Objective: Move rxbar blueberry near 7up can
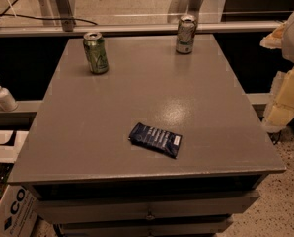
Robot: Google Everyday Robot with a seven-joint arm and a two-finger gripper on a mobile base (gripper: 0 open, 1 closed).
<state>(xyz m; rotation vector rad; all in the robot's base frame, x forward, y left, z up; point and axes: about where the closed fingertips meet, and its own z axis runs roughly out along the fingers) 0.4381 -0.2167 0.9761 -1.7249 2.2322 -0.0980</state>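
Navy and glossy, the flat rxbar blueberry (pixel 155 139) lies lower centre on a matte grey table (pixel 88 132), well apart from the silvery cylindrical 7up can (pixel 186 34) at upper centre, with the cream gripper (pixel 285 100) at the right edge, its state impossible to tell.

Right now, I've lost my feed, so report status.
Gripper off the table, right side. Rxbar blueberry flat near front edge; 7up can back right. Green can back left, off the line.

Office or lab corner, grey drawer cabinet (pixel 147 207), sanitizer bottle (pixel 3 97), cardboard box (pixel 11 212), gripper (pixel 279 113) at right edge.
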